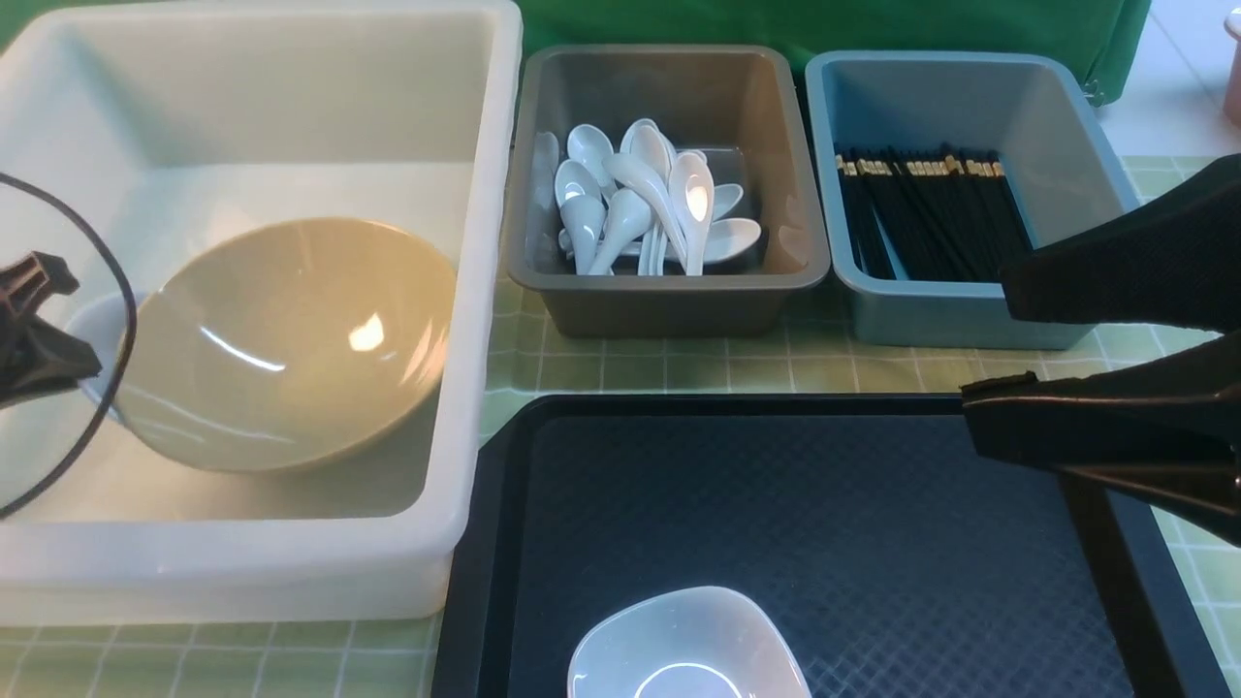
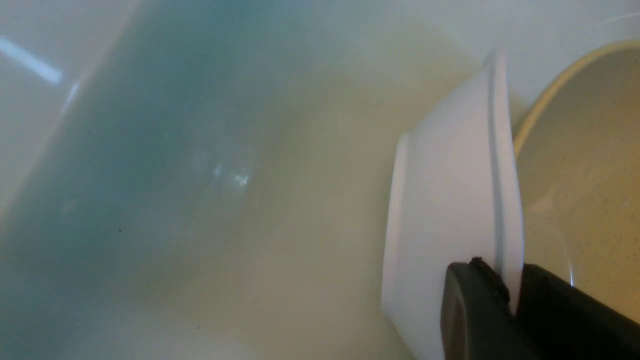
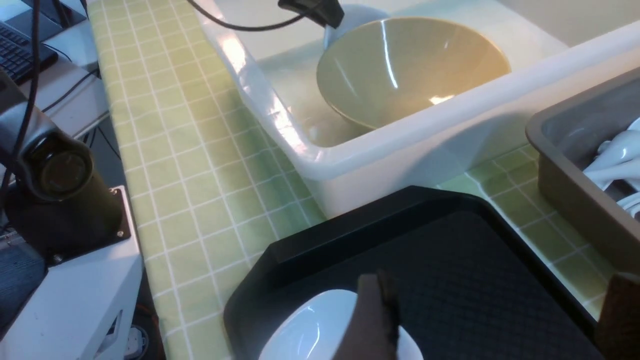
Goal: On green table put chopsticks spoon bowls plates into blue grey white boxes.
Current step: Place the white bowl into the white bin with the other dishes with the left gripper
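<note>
Left gripper (image 2: pixel 510 292) is pinching the rim of a small white bowl (image 2: pixel 450 200) down inside the white box (image 1: pixel 291 572), right beside the tan bowl (image 1: pixel 291 339). I'd be lowering it flat before letting go, since that tan bowl is crowding the spot. Right gripper (image 1: pixel 989 344) is hanging open over the black tray (image 1: pixel 776 485), near the other white bowl (image 1: pixel 684 645).

A green drape (image 1: pixel 873 24) is seen along the upper edge. A dark keyboard (image 3: pixel 17 52) is noted upper left in the right wrist view.
</note>
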You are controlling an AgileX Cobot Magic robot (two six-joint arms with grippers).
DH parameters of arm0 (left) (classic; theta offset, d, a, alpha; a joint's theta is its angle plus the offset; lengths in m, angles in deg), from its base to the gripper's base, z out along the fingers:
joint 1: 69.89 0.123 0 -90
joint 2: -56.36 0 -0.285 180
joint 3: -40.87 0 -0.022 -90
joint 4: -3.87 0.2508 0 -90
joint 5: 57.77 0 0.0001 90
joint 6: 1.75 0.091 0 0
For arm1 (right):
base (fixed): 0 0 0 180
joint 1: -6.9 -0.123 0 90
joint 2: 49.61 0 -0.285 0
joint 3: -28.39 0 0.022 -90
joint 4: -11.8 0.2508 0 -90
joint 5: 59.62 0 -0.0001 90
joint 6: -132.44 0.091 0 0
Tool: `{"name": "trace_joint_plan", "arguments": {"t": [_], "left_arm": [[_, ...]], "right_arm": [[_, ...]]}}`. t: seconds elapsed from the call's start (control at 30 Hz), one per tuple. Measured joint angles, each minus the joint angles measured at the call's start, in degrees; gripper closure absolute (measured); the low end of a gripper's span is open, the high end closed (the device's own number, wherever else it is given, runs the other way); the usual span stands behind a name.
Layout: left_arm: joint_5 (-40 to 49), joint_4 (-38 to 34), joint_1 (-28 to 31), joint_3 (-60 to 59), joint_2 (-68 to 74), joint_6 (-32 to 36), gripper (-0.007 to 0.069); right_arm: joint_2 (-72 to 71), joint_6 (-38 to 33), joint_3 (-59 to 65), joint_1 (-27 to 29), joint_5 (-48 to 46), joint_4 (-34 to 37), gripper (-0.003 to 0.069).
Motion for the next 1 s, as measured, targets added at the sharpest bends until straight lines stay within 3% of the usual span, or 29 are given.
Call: {"name": "trace_joint_plan", "arguments": {"t": [0.23,0.47,0.8,1.0], "left_arm": [[0.2,6.3,1.2,0.0,-0.3,-4.4,0.0608],[-1.4,17.9,1.4,0.1,-3.0,-15.3,0.0608],[-2.1,19.6,1.5,0.1,-3.1,-17.8,0.0603],[-2.4,22.2,1.5,0.1,-3.1,-19.0,0.0479]], "right_arm": [[0.0,0.0,0.0,0.0,-1.3,0.0,0.0102],[-0.1,0.0,0.0,0.0,-1.3,0.0,0.0102],[-0.1,0.0,0.0,0.0,-1.4,0.0,0.0102],[-0.1,0.0,0.0,0.0,-1.4,0.0,0.0102]]}}
